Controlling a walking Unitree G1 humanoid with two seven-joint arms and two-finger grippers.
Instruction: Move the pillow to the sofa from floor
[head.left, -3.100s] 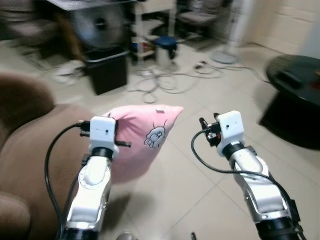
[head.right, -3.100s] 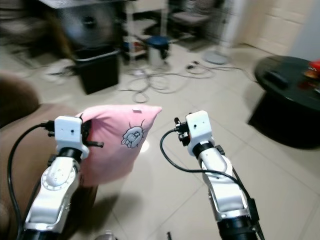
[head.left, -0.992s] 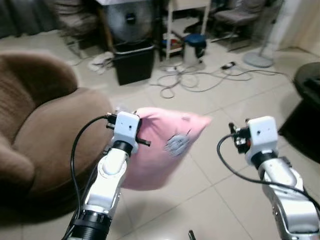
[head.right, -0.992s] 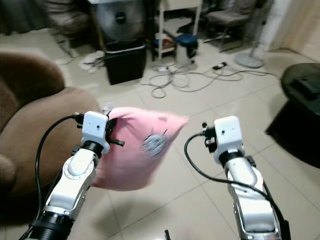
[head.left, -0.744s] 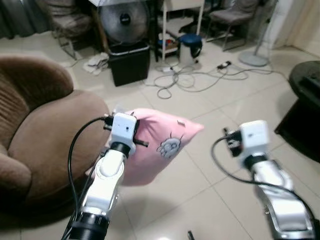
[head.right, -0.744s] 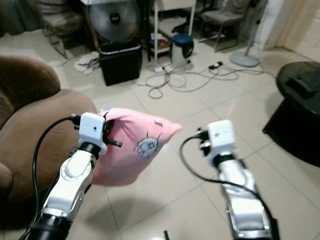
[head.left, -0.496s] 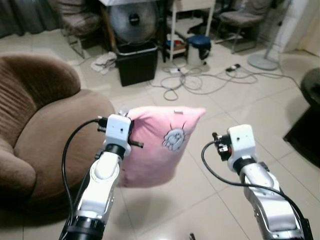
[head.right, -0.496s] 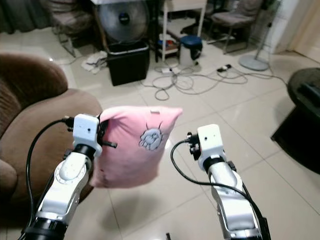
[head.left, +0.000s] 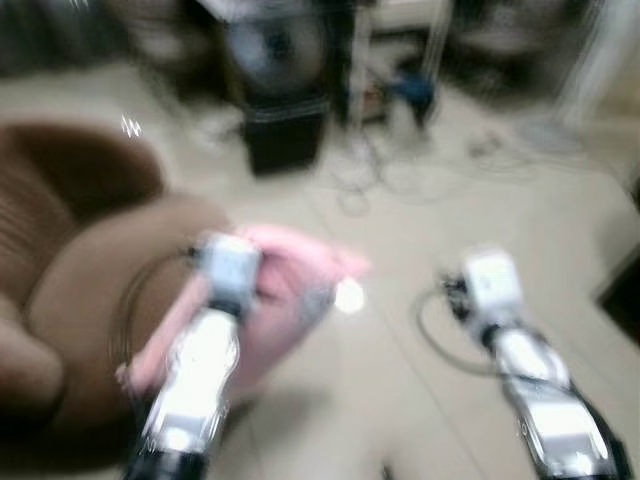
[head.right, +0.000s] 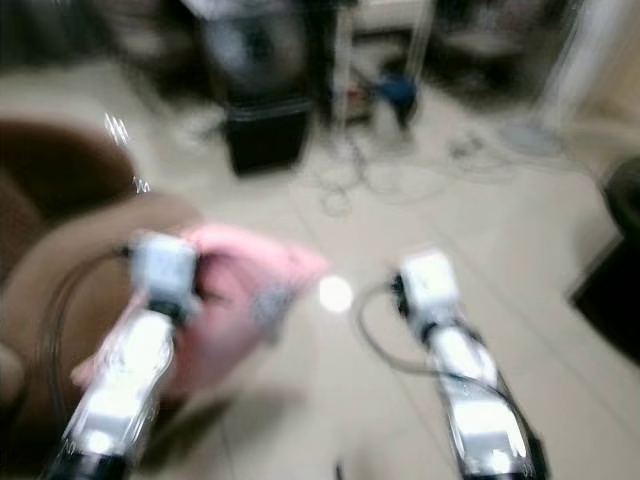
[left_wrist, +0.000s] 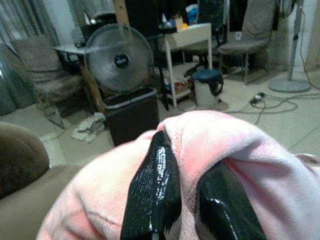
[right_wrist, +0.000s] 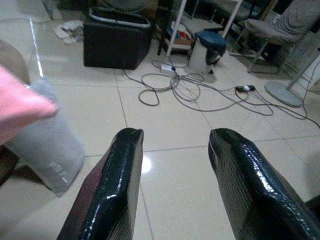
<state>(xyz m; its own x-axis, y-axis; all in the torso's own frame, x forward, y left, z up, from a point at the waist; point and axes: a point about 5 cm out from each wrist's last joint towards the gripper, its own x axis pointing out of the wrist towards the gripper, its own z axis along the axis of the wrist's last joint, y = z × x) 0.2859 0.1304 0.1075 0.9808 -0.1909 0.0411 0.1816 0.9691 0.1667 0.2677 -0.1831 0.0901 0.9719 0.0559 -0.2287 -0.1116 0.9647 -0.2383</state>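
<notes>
arms: silver, jointed | wrists: white boxy blocks | cables: black loops | fingers (right_wrist: 114, 200): long, glossy black

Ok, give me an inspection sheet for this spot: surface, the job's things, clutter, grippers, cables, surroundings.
Surface: pale tiled floor, glossy, with a light glare.
Job's things: pink pillow off the floor, held beside the brown sofa; not yet on the seat.
Clutter: black bin, crumpled cloth, small blue-lidded can.
Grippers: left gripper pinches the pillow's edge; right gripper is open, holds nothing, above the floor.
Cables: loose tangle of cords across the tiles, ending at a plug strip.
Surroundings: standing fan, white shelf unit, grey chair. Head views blurred.
</notes>
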